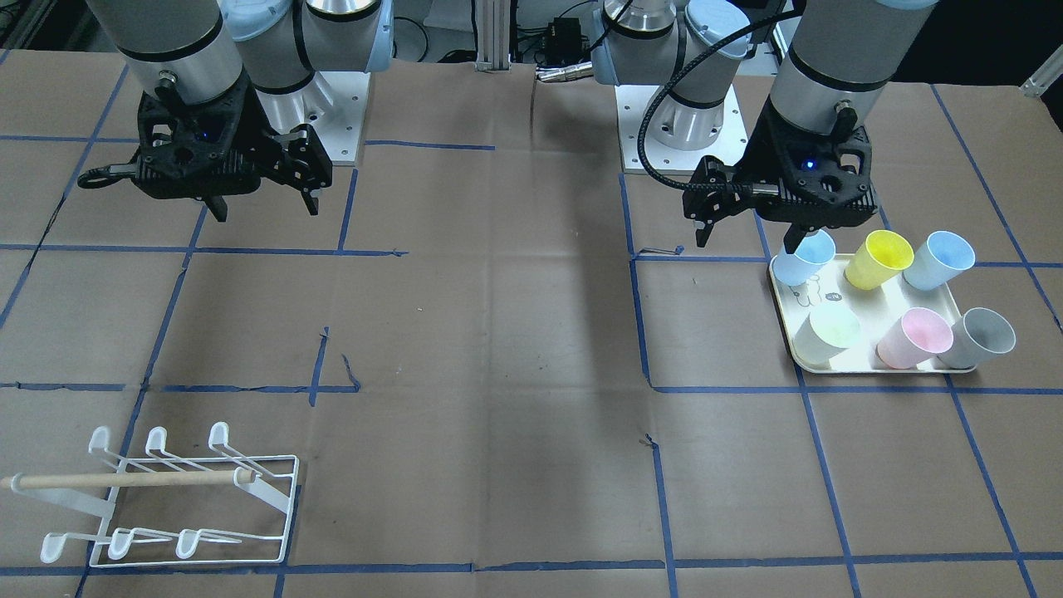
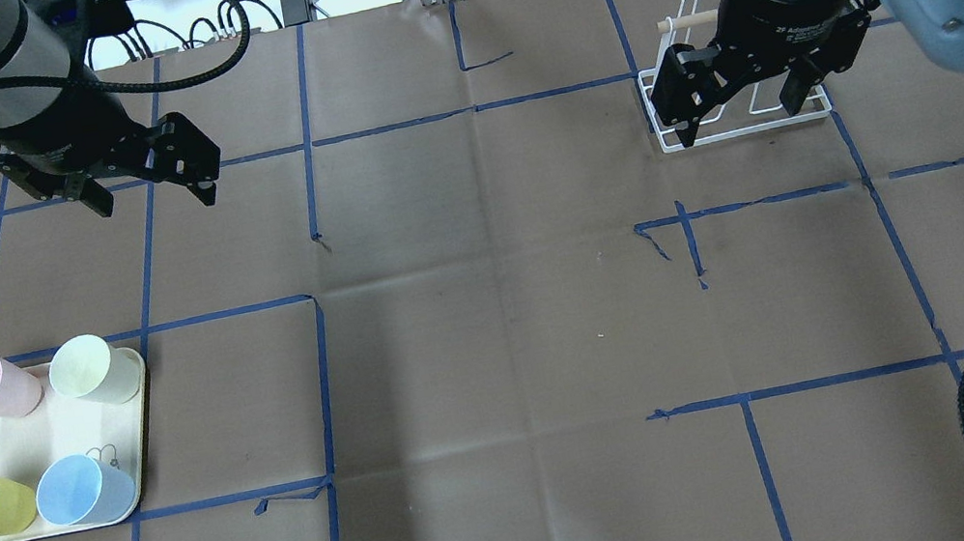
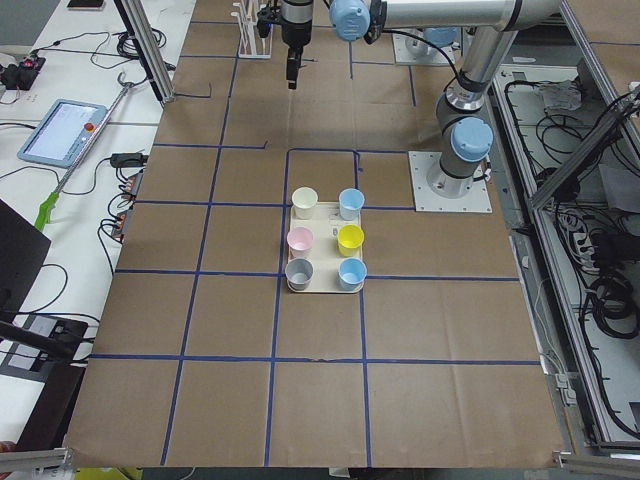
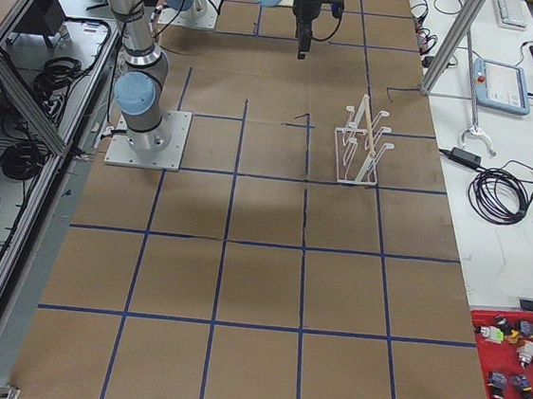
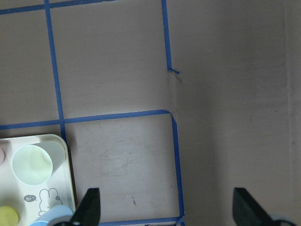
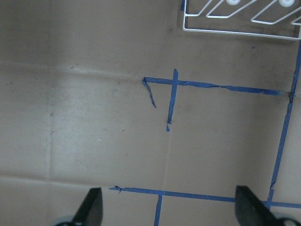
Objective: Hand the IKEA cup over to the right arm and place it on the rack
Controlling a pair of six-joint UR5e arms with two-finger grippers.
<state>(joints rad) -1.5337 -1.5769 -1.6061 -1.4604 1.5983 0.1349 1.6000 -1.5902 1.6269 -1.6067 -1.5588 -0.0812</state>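
Observation:
Several pastel cups stand on a cream tray (image 1: pixel 864 311): a blue cup (image 1: pixel 805 259), a yellow cup (image 1: pixel 879 257), a pale green cup (image 1: pixel 826 334), a pink cup (image 1: pixel 913 336) and others. My left gripper (image 1: pixel 747 239) is open and empty, held high beside the tray's inner corner; the left wrist view shows the pale green cup (image 5: pixel 32 164) at lower left. My right gripper (image 2: pixel 736 120) is open and empty, high above bare table on my side of the white wire rack (image 1: pixel 166 498), which it partly hides in the overhead view. The rack's edge (image 6: pixel 240 21) shows in the right wrist view.
The table is covered in brown paper with a blue tape grid (image 2: pixel 296 155). The rack's wooden dowel (image 1: pixel 124 479) lies across it. The two arm bases (image 1: pixel 677 124) stand at the robot side. A red bin (image 4: pixel 515 378) of small parts sits off the table.

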